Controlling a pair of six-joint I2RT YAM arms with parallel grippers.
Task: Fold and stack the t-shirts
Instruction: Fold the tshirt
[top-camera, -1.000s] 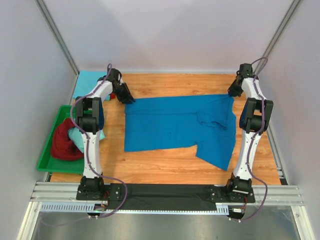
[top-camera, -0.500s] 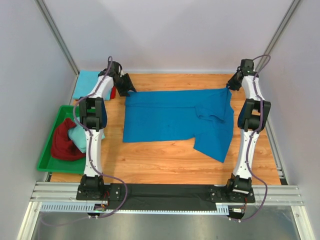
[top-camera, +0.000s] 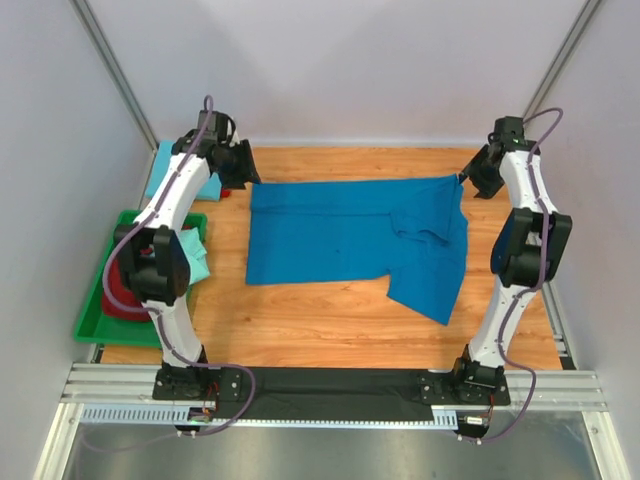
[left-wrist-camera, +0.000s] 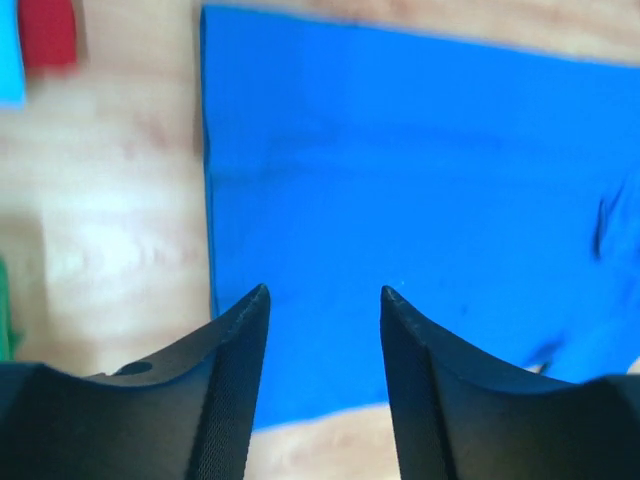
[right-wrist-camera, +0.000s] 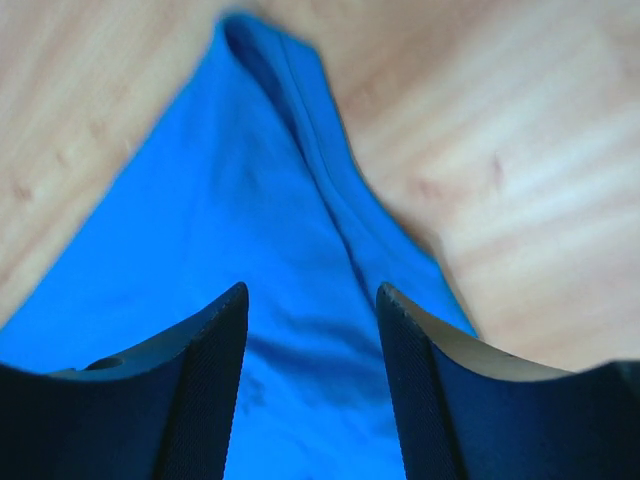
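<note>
Table (top-camera: 330, 330) w/ blue t-shirt (top-camera: 330, 235), bare wood round edges

A green tray (top-camera: 92, 326) sits at the wooden table's (top-camera: 330, 320) left edge.

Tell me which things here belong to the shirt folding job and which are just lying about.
For the job: royal blue t-shirt, sky blue shirt, red shirt, maroon shirt, pale aqua shirt, green tray.
Just lying about: nothing.
</note>
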